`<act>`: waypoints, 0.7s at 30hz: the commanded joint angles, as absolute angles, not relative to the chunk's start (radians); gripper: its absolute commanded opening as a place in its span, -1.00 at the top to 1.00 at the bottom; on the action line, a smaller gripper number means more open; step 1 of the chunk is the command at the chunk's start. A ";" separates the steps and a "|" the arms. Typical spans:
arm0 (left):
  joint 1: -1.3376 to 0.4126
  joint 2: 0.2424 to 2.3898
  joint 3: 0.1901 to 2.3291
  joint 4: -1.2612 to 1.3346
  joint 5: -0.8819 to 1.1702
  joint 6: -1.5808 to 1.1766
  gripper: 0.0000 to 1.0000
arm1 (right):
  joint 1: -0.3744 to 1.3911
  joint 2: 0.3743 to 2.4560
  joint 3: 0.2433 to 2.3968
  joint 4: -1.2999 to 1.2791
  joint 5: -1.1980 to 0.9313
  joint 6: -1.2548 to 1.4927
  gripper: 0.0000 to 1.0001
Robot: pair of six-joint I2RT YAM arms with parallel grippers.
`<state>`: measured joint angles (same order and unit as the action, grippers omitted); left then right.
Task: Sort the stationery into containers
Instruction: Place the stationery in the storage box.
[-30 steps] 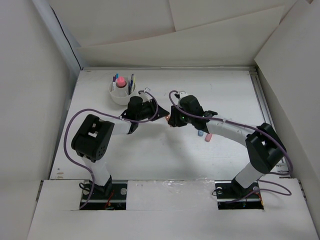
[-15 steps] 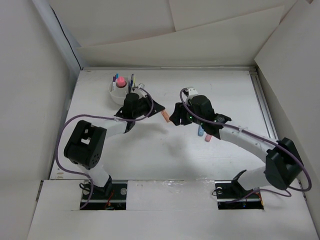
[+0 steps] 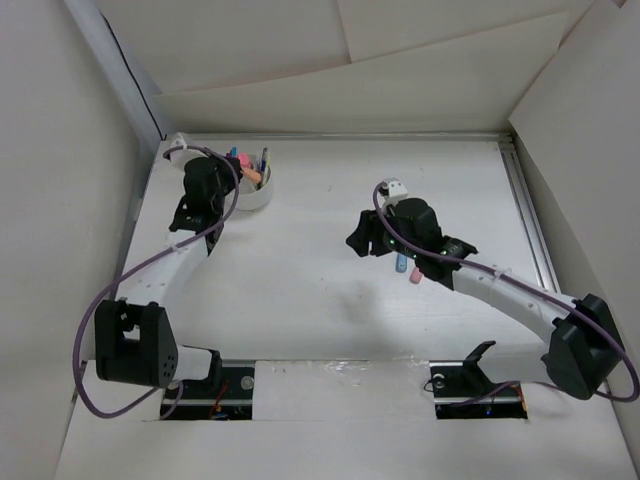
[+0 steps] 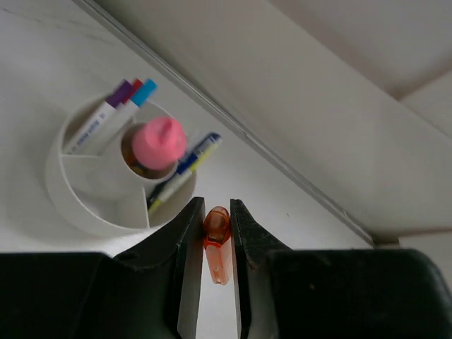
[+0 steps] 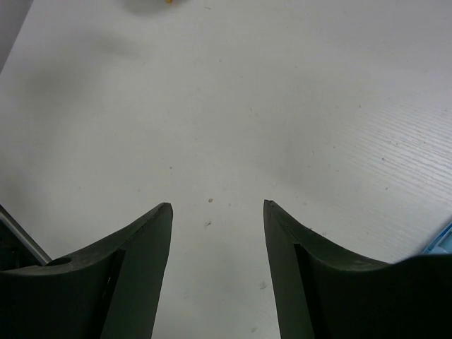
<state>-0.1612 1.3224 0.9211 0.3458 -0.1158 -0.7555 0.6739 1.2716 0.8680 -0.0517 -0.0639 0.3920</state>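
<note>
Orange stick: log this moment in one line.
left gripper: shut on orange stick | position: by white cup | right gripper: open, empty

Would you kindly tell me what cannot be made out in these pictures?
Top view: the right arm covers part of the blue and pink sticks; the left gripper covers part of the cup.
Right wrist view: a blue item is cut off by the right edge.
Left wrist view: the cup's inner wall hides the glue stick below its cap.
</note>
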 commanded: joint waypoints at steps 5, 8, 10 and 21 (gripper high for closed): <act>-0.149 1.437 1.140 0.193 -0.475 -0.649 1.00 | 0.678 1.223 0.862 0.000 -0.071 0.391 -0.21; -0.149 1.508 1.178 0.179 -0.546 -0.620 1.00 | 0.678 1.223 0.853 0.000 -0.071 0.391 -0.21; -0.149 1.557 1.204 0.189 -0.587 -0.595 1.00 | 0.678 1.223 0.853 0.000 -0.071 0.391 -0.21; -0.158 1.675 1.227 0.238 -0.637 -0.563 1.00 | 0.678 1.241 0.853 0.000 -0.052 0.391 -0.21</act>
<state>-0.1555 1.6608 1.1816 0.1936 -0.6029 -0.5835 0.6739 1.2480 0.8661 -0.0502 -0.0628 0.3920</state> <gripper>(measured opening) 0.148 0.602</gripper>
